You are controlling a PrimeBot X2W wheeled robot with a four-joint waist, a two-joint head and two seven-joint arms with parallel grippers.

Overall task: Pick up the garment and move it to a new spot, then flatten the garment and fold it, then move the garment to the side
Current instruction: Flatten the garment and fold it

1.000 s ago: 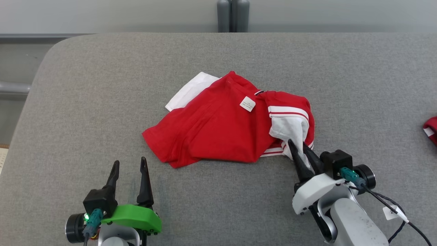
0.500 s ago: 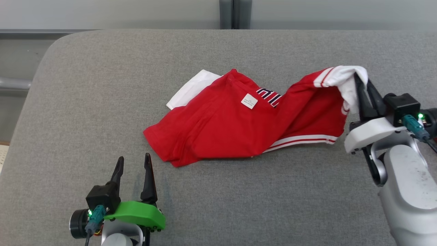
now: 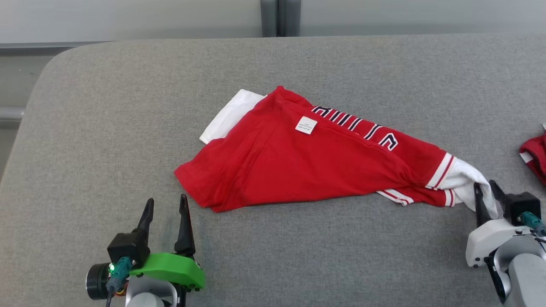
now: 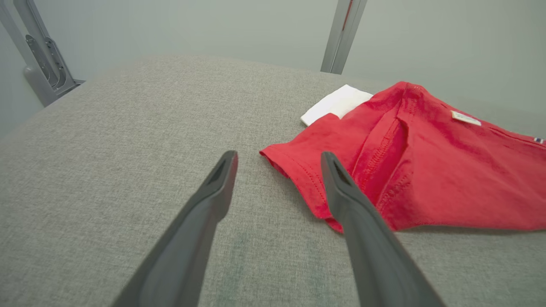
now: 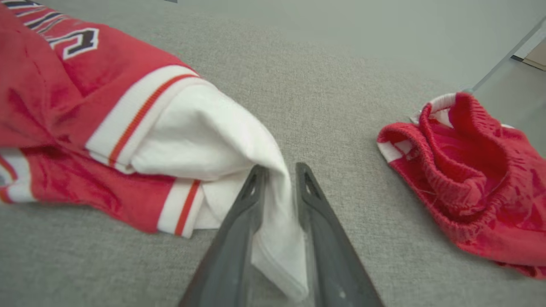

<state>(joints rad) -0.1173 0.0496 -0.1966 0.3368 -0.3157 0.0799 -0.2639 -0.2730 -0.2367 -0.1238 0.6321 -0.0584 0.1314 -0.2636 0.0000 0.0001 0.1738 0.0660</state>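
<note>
The garment [image 3: 307,170], a red shirt with white sleeves and dark lettering, lies stretched across the middle of the grey padded table [image 3: 128,106]. My right gripper [image 3: 485,187] is low at the right edge, shut on the garment's white sleeve end [image 5: 204,132]; the cloth fills the narrow gap between the fingers in the right wrist view, at the gripper [image 5: 279,170]. My left gripper [image 3: 166,200] stands open at the lower left, just short of the garment's red hem corner [image 4: 298,170]. Nothing sits between the fingers of the left gripper [image 4: 279,157].
A second red and white piece of clothing [image 3: 535,155] lies bunched at the table's right edge, close beside my right gripper, also in the right wrist view [image 5: 469,179]. A grey metal post [image 3: 268,17] stands behind the table. The table's rounded corner is at the far left.
My right gripper took the white sleeve, lifted it up and to the right, then lowered it near the table's right edge. The garment stretched out and its lettering came into sight. The left gripper stayed put.
</note>
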